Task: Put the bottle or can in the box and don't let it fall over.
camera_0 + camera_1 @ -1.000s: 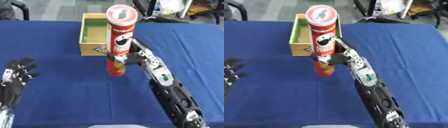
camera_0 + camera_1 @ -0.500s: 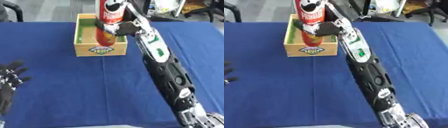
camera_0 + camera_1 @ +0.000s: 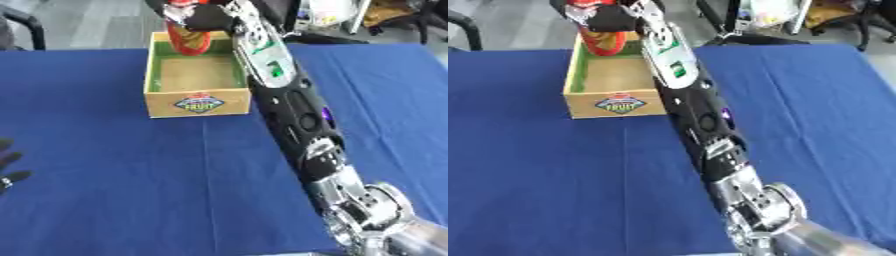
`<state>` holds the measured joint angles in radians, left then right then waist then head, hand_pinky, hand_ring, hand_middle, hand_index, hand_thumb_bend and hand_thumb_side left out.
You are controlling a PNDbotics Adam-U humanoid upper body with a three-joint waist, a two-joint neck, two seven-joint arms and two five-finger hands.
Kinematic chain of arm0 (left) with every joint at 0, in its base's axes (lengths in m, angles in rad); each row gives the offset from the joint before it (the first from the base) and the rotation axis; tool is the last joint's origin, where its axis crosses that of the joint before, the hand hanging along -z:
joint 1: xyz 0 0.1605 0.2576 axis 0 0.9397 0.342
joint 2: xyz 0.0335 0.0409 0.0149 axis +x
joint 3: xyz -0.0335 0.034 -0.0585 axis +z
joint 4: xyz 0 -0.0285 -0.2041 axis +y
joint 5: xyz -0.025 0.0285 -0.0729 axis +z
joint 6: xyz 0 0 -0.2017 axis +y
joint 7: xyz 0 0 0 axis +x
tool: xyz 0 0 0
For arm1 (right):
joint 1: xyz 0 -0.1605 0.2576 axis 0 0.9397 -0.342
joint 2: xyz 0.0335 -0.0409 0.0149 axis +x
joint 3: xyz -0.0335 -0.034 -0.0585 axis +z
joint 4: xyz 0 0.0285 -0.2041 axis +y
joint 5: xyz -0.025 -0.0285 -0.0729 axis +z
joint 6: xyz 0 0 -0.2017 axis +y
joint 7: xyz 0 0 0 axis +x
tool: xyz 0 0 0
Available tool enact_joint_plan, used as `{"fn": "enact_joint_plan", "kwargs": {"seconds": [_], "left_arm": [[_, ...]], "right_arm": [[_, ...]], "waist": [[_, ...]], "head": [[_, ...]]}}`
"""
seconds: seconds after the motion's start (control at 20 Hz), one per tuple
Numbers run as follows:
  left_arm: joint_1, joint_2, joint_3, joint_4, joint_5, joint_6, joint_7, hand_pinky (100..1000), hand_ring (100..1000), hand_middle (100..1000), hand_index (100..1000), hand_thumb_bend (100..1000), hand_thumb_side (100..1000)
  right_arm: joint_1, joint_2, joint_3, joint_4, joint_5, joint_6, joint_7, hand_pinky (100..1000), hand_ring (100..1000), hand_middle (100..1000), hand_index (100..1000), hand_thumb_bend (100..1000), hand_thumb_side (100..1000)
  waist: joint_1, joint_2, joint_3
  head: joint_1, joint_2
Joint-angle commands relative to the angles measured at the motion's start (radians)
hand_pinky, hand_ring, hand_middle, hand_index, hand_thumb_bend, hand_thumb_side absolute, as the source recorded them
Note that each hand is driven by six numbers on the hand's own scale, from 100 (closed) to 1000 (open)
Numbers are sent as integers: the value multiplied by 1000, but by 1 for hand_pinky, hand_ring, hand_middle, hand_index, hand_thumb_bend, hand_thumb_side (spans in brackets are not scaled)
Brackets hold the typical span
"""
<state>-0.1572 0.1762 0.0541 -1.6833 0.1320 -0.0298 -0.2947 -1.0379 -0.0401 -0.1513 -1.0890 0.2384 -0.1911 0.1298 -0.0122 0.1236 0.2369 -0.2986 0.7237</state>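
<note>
The robot's right hand (image 3: 206, 17) reaches across a blue table (image 3: 105, 190) with its fingers curled round a red can (image 3: 186, 37), which hangs at the far end of an open box (image 3: 197, 97), its lower end still above the walls near the back. The can's top runs out of view, so how upright it stands cannot be judged fully, though the visible part looks close to vertical. The grip sits low on the can's side, which appears meant to leave the base free to meet the floor of the box squarely; a tall, narrow can of this kind would likely tip if let go before its base is flat. The base does not yet touch the box floor. The box itself is a shallow carton with green inner walls, a tan floor and a fruit label (image 3: 199, 103) on its near face; nothing is seen in it. The long black and silver arm (image 3: 297, 115) stretches diagonally from the lower right. The left hand (image 3: 7, 170) shows only as dark fingertips at the left edge, well apart from the box, and its state cannot be told.
</note>
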Motion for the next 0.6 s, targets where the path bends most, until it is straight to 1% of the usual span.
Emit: {"fn": "enact_joint_plan", "kwargs": {"seconds": [0.05,0.2,0.4,0.6], "left_arm": [[-16,8,-4,-18,6,-1,-7,777,916,915,931,396,940],[-19,8,-4,-16,7,-1,-8,777,916,915,931,397,940],[-22,7,-7,-14,8,-1,-11,777,916,915,931,398,940],[-24,6,-5,-14,9,-2,-10,777,916,915,931,398,940]], "right_arm": [[-48,-14,-60,38,45,20,-58,438,454,386,472,268,100],[-59,-24,-98,87,58,41,-99,441,455,387,472,254,100],[-51,-32,-136,147,56,58,-145,443,455,387,473,228,100],[-31,-34,-159,198,41,67,-188,446,456,389,474,213,100]], "waist": [[5,-8,11],[5,-7,21],[6,-7,25],[9,-7,27]], "head": [[-27,-19],[-37,-23],[-43,-28],[-44,-31]]}}
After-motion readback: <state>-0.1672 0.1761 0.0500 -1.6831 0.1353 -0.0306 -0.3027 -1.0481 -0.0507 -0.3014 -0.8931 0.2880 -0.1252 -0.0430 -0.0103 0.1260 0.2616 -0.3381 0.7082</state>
